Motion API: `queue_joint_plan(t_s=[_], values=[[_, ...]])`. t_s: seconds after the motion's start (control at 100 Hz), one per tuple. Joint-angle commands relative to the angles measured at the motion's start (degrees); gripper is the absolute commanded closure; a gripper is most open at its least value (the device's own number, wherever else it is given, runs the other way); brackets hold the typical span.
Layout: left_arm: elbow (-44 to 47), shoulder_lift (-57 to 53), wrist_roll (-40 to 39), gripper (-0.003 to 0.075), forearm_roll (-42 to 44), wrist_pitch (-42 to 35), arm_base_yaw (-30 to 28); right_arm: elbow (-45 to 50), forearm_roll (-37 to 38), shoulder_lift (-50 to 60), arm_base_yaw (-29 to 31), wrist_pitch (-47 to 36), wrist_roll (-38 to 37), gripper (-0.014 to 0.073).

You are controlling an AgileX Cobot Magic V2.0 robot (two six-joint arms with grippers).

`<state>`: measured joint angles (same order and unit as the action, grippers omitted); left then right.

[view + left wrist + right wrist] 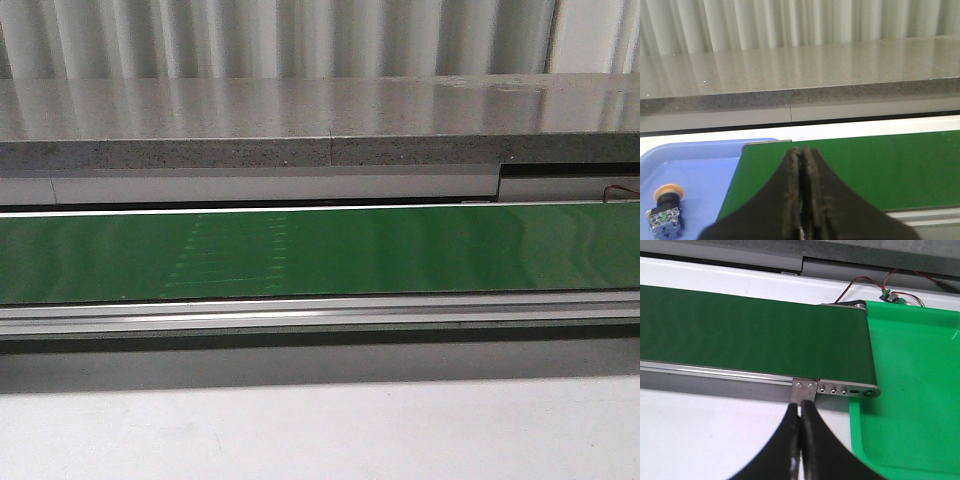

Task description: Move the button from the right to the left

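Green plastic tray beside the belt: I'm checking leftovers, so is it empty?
The visible part of the green plastic tray looks empty; its far side is cropped.

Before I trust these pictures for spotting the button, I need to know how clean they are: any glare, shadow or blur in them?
Front view: pale streaks of glare on the green belt, a dark shadow band under its rail. Left wrist view: the shut left gripper is dark and soft up close, the button in the blue tray readable. Right wrist view: evenly lit, the shut right gripper dark, the green tray sharp.

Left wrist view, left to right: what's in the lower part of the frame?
Blue tray → button lying in it → left claw, shut → green belt.
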<state>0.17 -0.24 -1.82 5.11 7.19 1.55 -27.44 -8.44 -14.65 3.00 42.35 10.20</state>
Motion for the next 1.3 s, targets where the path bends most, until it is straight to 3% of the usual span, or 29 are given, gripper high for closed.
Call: queue_joint_plan(t_s=[0.0,1.13,1.289], values=[[2.2,-1.8,-0.5,0.0741,-0.8,-3.4,-0.1,-1.4,0.2,-0.7,0.0,-3.9,0.4,0.0659],[2.2,-1.8,-0.5,0.0741,-0.8,-2.8,-0.1,-1.2,0.2,-0.7,0.0,-4.0,0.4,0.0659],[2.2,-1.8,-0.5,0.0741,-0.8,-2.8,-0.1,2.0,1.5,-0.3,0.1,-12.9,-0.1,0.0659]])
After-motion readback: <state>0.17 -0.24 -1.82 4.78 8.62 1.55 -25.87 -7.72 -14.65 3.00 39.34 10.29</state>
